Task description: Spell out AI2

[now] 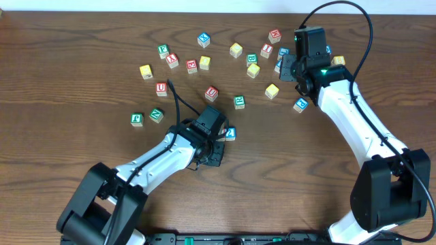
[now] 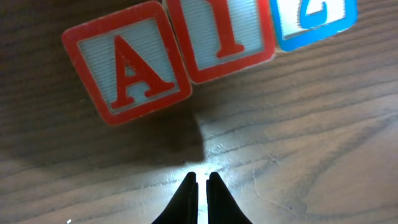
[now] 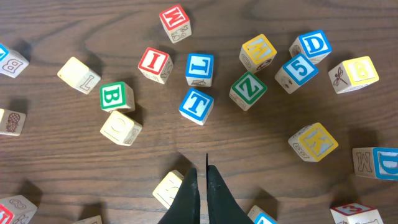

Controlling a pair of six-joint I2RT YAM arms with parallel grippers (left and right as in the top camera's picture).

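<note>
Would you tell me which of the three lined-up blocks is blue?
The 2 block, last in the row; the A block and I block are red.

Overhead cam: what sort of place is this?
Probably a robot lab bench: a plain wooden table, a left arm and right arm based at its near edge, and loose alphabet blocks scattered across it.

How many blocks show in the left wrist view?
3, in a row at the top: A block left, I block middle, 2 block right, partly cropped. Others may lie outside.
</note>
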